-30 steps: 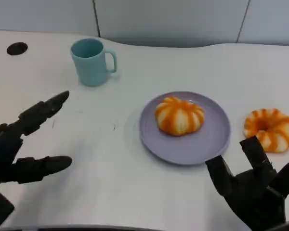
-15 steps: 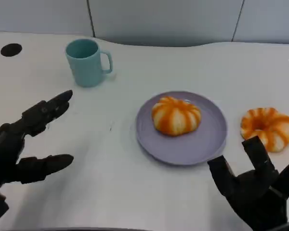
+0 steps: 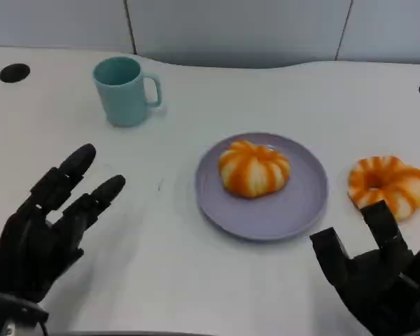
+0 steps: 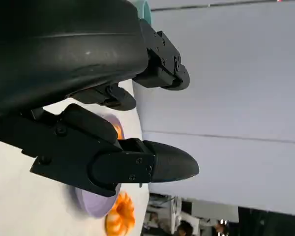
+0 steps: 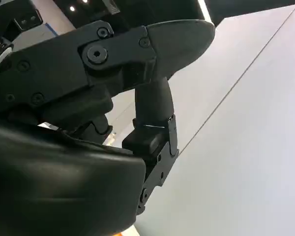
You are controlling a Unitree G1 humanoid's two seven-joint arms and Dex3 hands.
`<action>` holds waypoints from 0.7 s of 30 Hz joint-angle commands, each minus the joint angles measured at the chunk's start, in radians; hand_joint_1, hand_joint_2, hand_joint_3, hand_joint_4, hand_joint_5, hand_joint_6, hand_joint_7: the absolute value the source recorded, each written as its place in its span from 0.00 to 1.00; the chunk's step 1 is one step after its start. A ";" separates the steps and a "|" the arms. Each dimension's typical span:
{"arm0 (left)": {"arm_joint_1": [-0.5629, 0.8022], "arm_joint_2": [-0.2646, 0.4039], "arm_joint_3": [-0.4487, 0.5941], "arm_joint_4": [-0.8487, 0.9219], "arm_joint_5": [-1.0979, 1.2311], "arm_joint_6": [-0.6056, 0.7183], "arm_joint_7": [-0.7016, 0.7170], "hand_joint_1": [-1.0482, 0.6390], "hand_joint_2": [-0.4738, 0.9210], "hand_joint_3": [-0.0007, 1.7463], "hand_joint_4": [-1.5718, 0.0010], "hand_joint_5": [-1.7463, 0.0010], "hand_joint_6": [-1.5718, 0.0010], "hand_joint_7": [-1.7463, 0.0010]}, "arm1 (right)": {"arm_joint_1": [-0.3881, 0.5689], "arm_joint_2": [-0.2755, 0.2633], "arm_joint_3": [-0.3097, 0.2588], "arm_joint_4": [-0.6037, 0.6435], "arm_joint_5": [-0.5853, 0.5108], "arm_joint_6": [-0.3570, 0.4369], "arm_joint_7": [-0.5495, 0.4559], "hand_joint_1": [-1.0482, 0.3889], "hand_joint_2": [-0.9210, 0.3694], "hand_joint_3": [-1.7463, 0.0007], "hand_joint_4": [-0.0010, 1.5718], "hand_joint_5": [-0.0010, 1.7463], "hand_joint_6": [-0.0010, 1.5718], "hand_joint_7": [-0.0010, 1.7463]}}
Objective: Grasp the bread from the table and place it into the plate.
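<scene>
One striped bun (image 3: 254, 168) already sat in the middle of the lilac plate (image 3: 294, 213), so I judged the step in hand to be the reach for the second bread (image 3: 388, 185), which lay on the white table (image 3: 196, 280) just beside the plate's rim, on my right. My right hand (image 3: 378, 276) hovered near it, fingers apart and holding nothing. My left hand (image 3: 45, 234) hung well away, fingers spread, empty too. Next I would need to bring the right hand over the bread and close gently round its sides. It looked soft and glossy, orange and cream, ring-shaped with a dimple, perhaps a hole. The plate seemed smooth, shallow and round. A teal mug (image 3: 122, 91) stood far off.
</scene>
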 commanded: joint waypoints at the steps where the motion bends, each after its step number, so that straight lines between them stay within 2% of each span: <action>1: -0.006 -0.008 0.033 -0.005 0.007 0.014 -0.026 0.17 1.00 0.28 0.65 0.97 0.76 1.00 | 0.006 0.018 -0.010 -0.011 0.007 0.002 0.008 0.31 0.00 0.92 0.58 1.00 0.43 1.00; 12: -0.009 -0.024 0.063 -0.008 0.027 0.025 -0.043 0.17 1.00 0.28 0.65 0.97 0.76 1.00 | 0.006 0.018 -0.011 -0.011 0.006 0.002 0.009 0.31 0.00 0.92 0.58 1.00 0.43 1.00; 14: 0.036 -0.089 0.067 -0.045 -0.122 0.236 -0.081 0.21 1.00 0.31 0.56 0.92 0.66 0.96 | 0.024 0.022 -0.007 -0.030 -0.003 -0.005 -0.004 0.31 0.00 0.91 0.59 1.00 0.43 1.00; 16: 0.059 -0.117 0.076 -0.074 -0.187 0.348 -0.099 0.24 1.00 0.33 0.51 0.90 0.60 0.94 | 0.033 0.023 -0.005 -0.039 -0.007 -0.007 -0.010 0.31 0.00 0.90 0.59 1.00 0.43 1.00; 21: 0.068 -0.127 0.102 -0.111 -0.178 0.406 -0.101 0.25 1.00 0.33 0.50 0.88 0.58 0.94 | 0.035 0.023 -0.003 -0.044 -0.007 -0.006 -0.013 0.31 0.00 0.90 0.59 1.00 0.43 1.00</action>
